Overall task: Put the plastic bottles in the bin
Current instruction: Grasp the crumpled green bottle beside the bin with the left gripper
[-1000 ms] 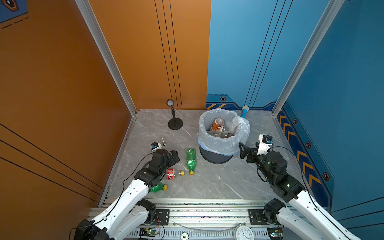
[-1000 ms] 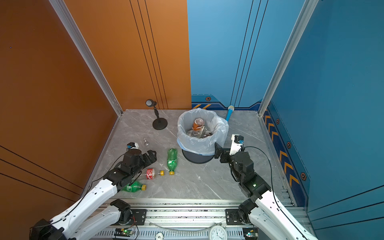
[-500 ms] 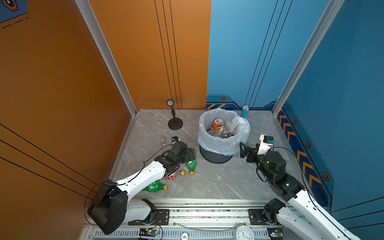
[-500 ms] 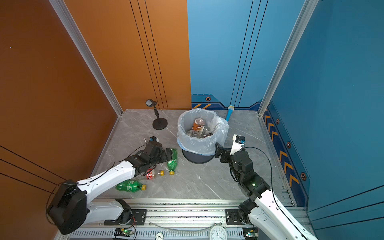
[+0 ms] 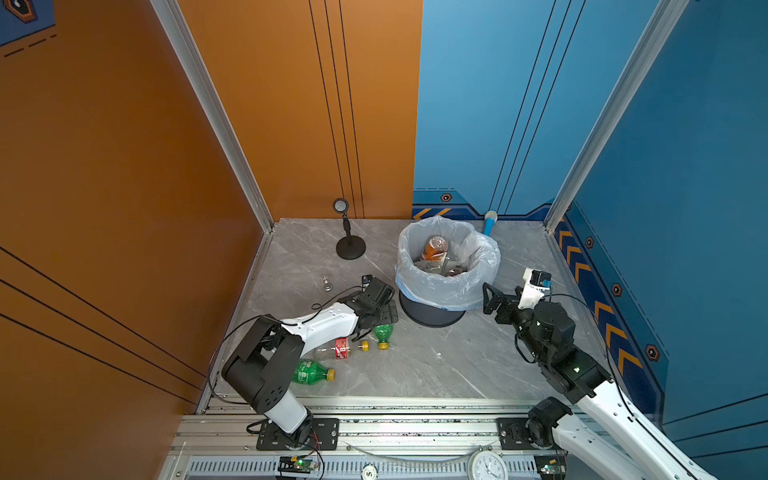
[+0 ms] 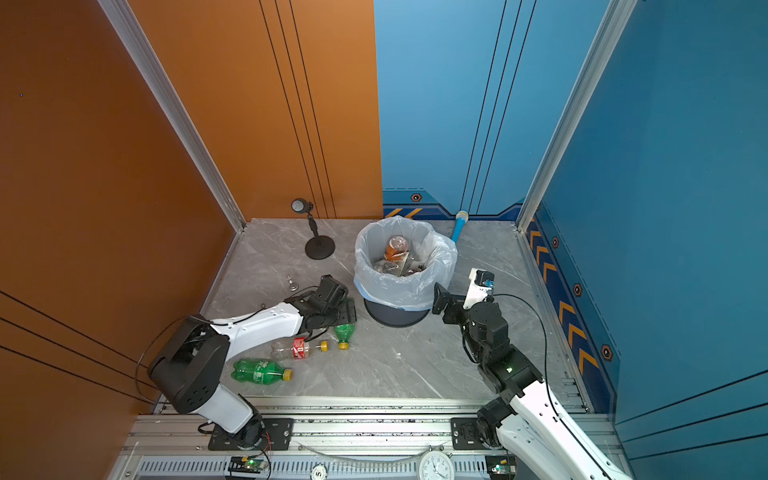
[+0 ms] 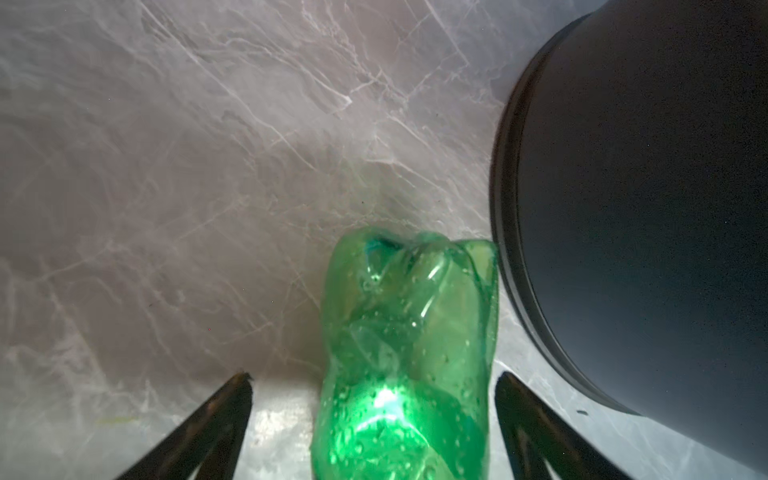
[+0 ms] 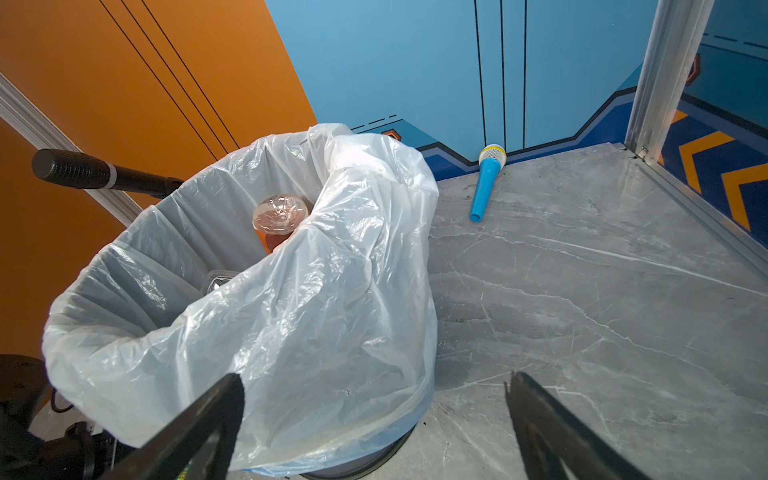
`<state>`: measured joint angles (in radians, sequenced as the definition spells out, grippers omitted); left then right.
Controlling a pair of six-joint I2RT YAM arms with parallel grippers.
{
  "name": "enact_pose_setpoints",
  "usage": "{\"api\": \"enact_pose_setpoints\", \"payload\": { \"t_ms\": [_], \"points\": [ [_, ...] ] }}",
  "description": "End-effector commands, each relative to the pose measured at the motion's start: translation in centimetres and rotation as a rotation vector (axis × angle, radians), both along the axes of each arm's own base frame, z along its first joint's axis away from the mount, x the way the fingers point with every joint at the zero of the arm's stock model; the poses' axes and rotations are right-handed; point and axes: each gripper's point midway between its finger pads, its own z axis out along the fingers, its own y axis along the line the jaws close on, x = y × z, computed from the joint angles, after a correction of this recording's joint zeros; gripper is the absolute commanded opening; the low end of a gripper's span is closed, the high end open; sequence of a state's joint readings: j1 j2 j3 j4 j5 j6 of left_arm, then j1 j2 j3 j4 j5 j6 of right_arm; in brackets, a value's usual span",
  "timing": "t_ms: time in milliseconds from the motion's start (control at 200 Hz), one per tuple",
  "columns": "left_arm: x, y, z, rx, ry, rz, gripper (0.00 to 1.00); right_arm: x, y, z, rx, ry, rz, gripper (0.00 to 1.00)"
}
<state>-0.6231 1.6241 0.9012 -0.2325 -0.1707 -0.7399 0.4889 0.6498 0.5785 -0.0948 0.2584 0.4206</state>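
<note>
A green bottle (image 7: 407, 353) lies on the grey floor next to the bin's dark base (image 7: 623, 208). My left gripper (image 7: 374, 378) is open and straddles this bottle. One finger stands close to its side, the other a gap away. In both top views the gripper (image 5: 387, 312) covers the bottle's body, and only the neck and yellow cap (image 5: 383, 335) show. A clear red-labelled bottle (image 5: 338, 348) and a second green bottle (image 5: 311, 372) lie nearer the front. The bag-lined bin (image 5: 449, 286) holds an amber bottle (image 5: 434, 247). My right gripper (image 5: 490, 297) is open beside the bin and holds nothing.
A black round-based stand (image 5: 350, 249) and a small silver figurine (image 5: 328, 284) are behind the left arm. A blue microphone (image 8: 486, 183) lies at the back wall. Walls close in the floor on three sides, and a metal rail (image 5: 374, 424) runs along the front.
My left gripper has moved right and down to the green bottle by the bin, and its jaws now straddle it. The right arm has not moved.
</note>
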Motion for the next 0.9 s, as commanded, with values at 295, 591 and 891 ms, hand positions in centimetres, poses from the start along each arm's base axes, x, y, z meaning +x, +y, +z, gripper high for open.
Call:
{"api": "enact_pose_setpoints", "payload": {
  "t_ms": [295, 591, 891],
  "points": [
    [0.9, -1.3, 0.0, -0.082, 0.021, 0.007, 0.6, -0.1, -0.7, -0.4, 0.018, 0.005, -0.014, 1.0],
    [1.2, 0.4, 10.9, -0.228, -0.317, -0.005, 0.55, 0.1, -0.6, 0.0, 0.024, 0.0, -0.011, 1.0],
    [-1.5, 5.5, 19.8, -0.242, -0.596, 0.026, 0.52, 0.5, -0.4, -0.1, 0.04, 0.001, -0.007, 1.0]
  ]
}}
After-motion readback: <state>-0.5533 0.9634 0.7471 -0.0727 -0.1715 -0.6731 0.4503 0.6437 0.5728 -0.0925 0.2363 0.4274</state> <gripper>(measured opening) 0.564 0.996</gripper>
